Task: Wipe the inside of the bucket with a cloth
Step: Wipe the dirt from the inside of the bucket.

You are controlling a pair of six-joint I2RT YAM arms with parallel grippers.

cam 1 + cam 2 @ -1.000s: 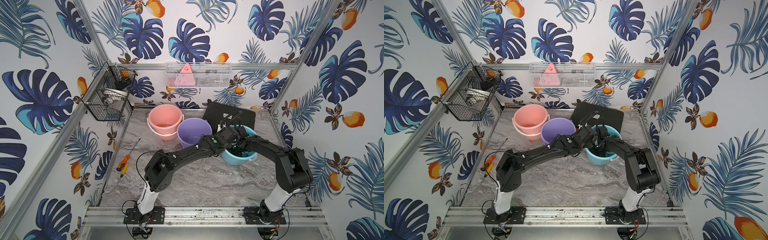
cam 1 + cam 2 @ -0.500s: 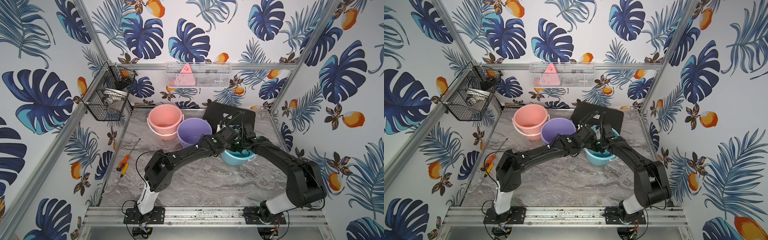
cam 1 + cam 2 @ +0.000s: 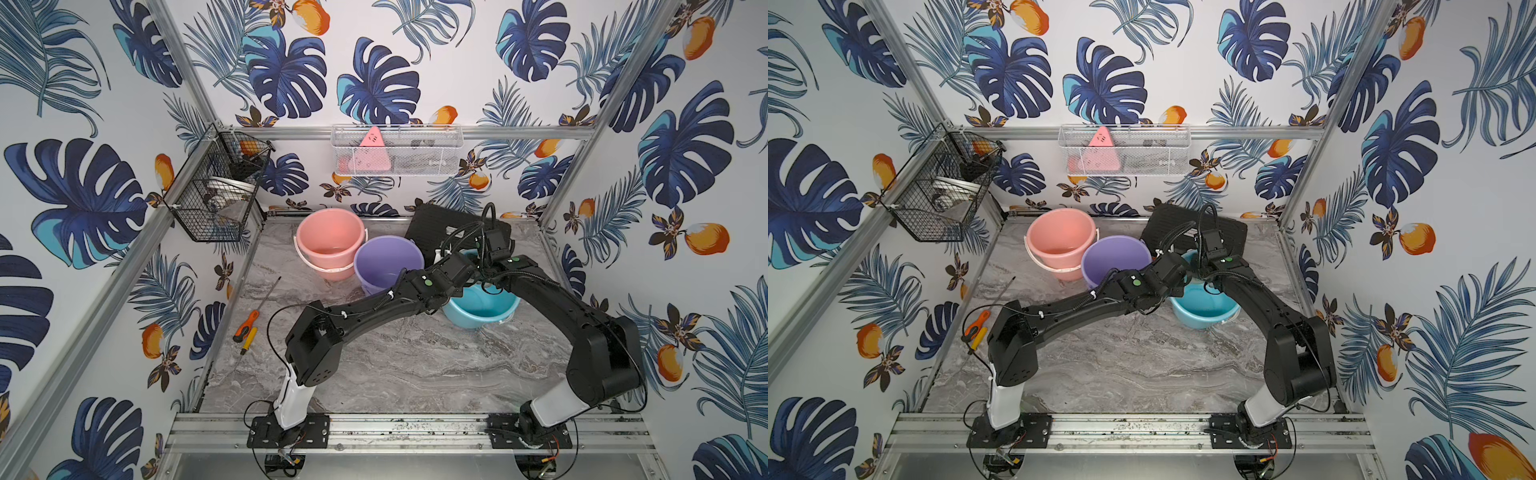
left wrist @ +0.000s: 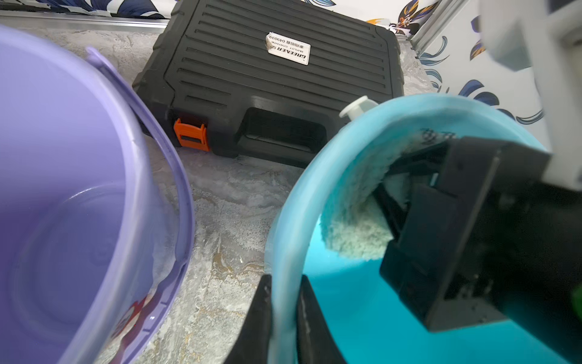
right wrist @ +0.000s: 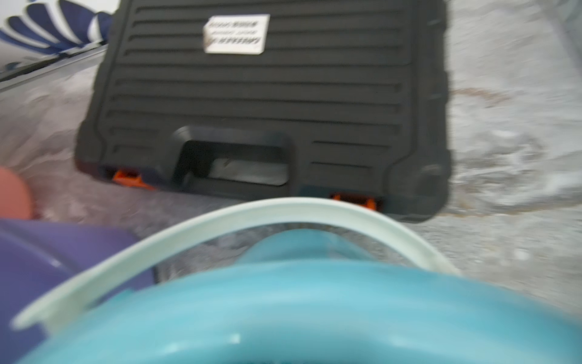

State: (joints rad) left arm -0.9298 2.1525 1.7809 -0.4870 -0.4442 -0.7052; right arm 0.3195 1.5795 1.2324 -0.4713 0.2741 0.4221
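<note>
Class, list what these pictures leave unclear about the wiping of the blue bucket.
- Right gripper fingertips: left wrist view, buried in the cloth; both top views, behind the arms.
- Blue bucket floor: top views, partly under both arms.
- Case label text: right wrist view, blurred.
- Wall basket contents: top views, too small.

blue bucket: turquoise, pale whitish handle | cloth: pale grey-green | purple bucket: lilac | pink bucket: salmon | tool case: black, ribbed; orange latches; white label | counter: grey marble veining | walls: white, navy-teal leaves, orange fruit | screwdrivers: orange-black and yellow grips
</note>
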